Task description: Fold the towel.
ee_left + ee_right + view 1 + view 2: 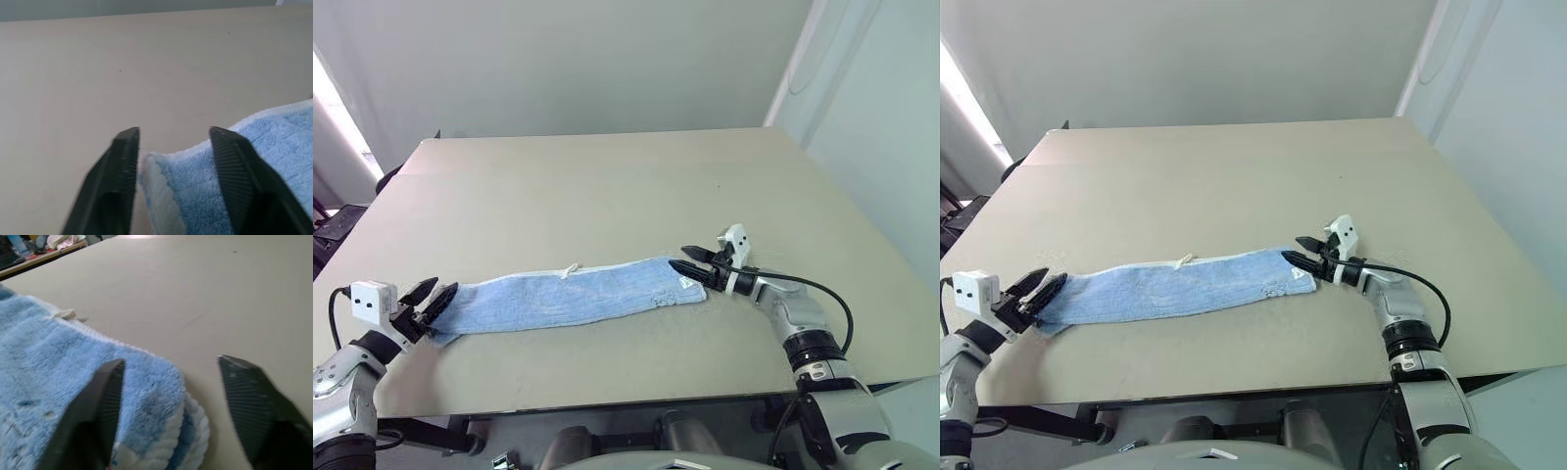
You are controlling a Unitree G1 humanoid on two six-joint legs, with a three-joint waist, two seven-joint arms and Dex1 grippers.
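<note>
The left gripper (437,294) stands open astride the towel's (568,296) lower-left end, the right gripper (690,266) wide at its right end; the long strip lies across the lower tabletop (607,186); pinch every layer at both ends evenly before lifting.

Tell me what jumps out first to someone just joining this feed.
The towel, a long light-blue strip already folded lengthwise, lies across the near part of the tan table. An end effector sits at each short end, the left end effector and the right end effector, both open. In the wrist views, each has a corner of the cloth between its black fingers.
</note>
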